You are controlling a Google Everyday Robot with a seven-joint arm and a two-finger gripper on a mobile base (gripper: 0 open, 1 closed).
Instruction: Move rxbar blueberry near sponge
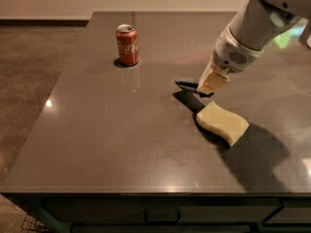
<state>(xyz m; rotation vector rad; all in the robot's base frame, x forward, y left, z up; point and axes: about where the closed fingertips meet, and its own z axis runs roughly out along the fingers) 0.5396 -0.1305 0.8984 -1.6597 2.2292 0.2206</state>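
The rxbar blueberry shows as a thin dark flat sliver sticking out to the left of my gripper, low over the dark table top. The cream blocky gripper hangs from the white arm that reaches in from the upper right and seems to hold the bar's right end. The sponge is pale yellow with wavy edges and lies on the table just below and to the right of the gripper, a short gap away. Most of the bar shows to the left of and below the gripper.
A red soda can stands upright at the back left of the table. The table's front edge runs along the bottom, with drawer fronts below. The floor lies to the left.
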